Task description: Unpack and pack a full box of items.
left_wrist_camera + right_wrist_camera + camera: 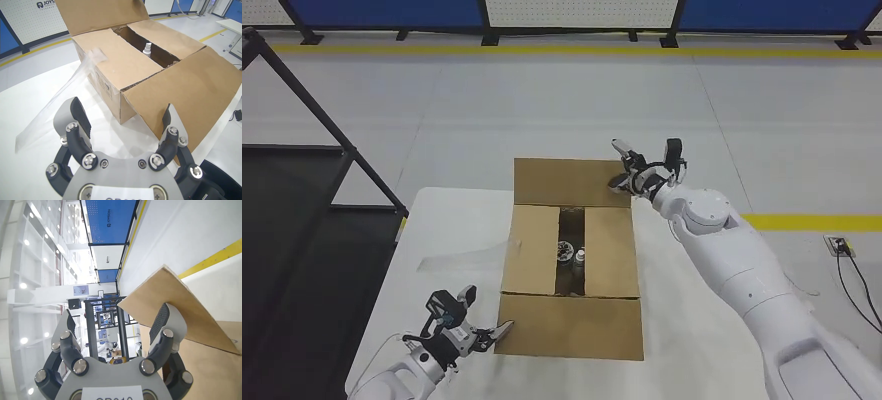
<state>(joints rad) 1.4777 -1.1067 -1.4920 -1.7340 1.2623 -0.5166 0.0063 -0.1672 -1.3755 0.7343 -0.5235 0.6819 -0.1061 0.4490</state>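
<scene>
Left gripper point(122, 103) and right gripper point(117, 310) both have fingers apart; best, I judge, to hook the inner flaps point(122, 62) of the box point(105, 89) at their gap edges, avoiding the bottle point(147, 49).

grey floor point(542, 100), yellow tape lines point(572, 50), blue and white panels point(382, 12) at the back, black frame point(345, 150), ceiling lights point(26, 242)

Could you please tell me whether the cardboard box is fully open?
Partly: the cardboard box has outer flaps folded out, but inner flaps lie across the top, with a spray bottle showing between.
</scene>
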